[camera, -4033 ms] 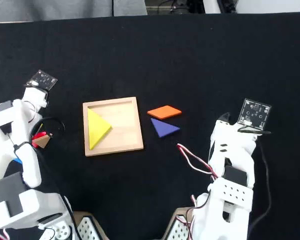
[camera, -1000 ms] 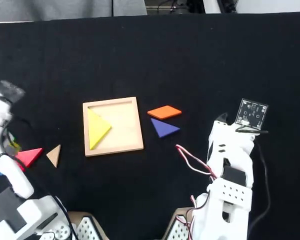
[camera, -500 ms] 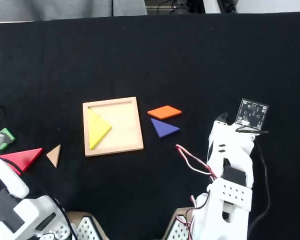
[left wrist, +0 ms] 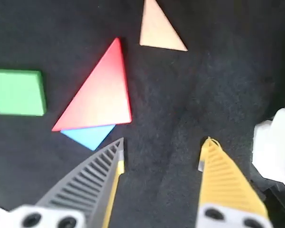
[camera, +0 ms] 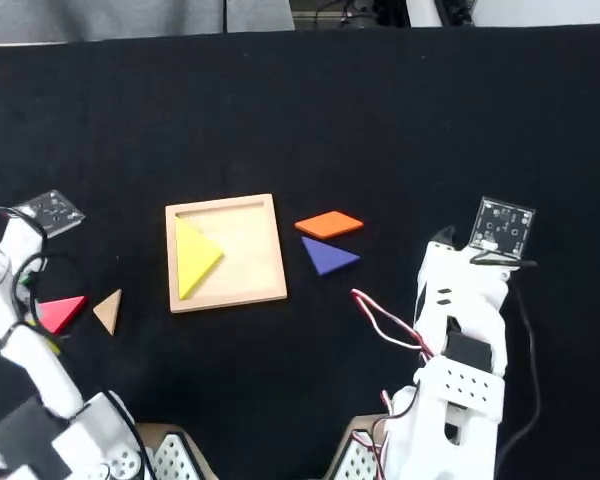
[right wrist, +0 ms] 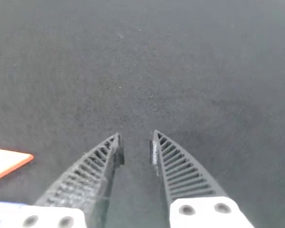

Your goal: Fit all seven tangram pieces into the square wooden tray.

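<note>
Right claw (right wrist: 136, 148) slightly parted over black cloth (right wrist: 190, 57); orange piece (right wrist: 4, 162) nearby

A black cloth (camera: 400, 110) covers the tabletop in the high view, matte and lit softly and evenly from above. Close up, in the wrist views, its surface looks felt-like and slightly fuzzy, flecked with pale lint. Beyond the table's far edge, toward the left of the high view, runs a strip of grey fabric (camera: 100, 18) crossed by a thin dark vertical line. Near the middle sits a dark clutter of cables (camera: 380, 12), and a plain white surface (camera: 550, 10) lies at the right
</note>
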Available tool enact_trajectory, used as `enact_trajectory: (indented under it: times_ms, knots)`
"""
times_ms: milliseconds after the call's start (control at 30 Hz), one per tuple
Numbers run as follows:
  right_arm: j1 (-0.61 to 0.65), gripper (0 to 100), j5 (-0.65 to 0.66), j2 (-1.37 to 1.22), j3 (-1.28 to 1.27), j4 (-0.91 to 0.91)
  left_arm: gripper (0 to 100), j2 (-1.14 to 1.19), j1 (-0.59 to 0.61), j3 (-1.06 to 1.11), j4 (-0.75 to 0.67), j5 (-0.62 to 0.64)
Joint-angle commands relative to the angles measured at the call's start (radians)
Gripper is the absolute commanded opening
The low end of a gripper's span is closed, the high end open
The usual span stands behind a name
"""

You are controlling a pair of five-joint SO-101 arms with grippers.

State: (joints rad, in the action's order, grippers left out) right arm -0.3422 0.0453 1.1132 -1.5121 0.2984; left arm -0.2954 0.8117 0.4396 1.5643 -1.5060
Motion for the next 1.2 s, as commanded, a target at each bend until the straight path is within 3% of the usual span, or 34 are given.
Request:
enact_trajectory:
  times_ms: [0,167,300,433,500,600,767,933,1067,1167]
  knots:
    - [0.021,10.3,0.023,0.001,0.005,-0.015,26,-0.117,0.03,-0.01,0.023,-0.554]
    - [0.035,10.3,0.023,0.001,0.004,-0.015,26,-0.193,0.042,0.071,0.023,-0.677]
    - [0.035,10.3,0.023,0.001,0.004,-0.014,25,-0.238,0.039,0.084,0.021,-0.684]
    - [0.035,10.3,0.023,0.001,0.004,-0.012,14,-0.256,0.041,0.088,-0.058,-0.674]
    - [0.035,10.3,0.023,0.001,0.004,-0.012,10,-0.25,0.044,0.088,-0.109,-0.608]
    - [0.035,10.3,0.023,0.001,0.004,-0.012,9,-0.249,0.062,0.087,-0.157,-0.552]
    - [0.035,10.3,0.023,0.001,0.002,-0.012,16,-0.259,0.094,0.077,-0.003,-0.792]
    - [0.035,10.3,0.023,0.001,-0.002,-0.017,16,-0.259,0.101,0.035,0.155,-0.919]
    - [0.035,10.3,0.023,0.001,-0.004,-0.018,16,-0.259,0.145,0.056,0.18,-1.102]
    - [0.035,10.4,0.025,0.001,-0.004,-0.02,16,-0.259,0.157,0.048,0.173,-1.158]
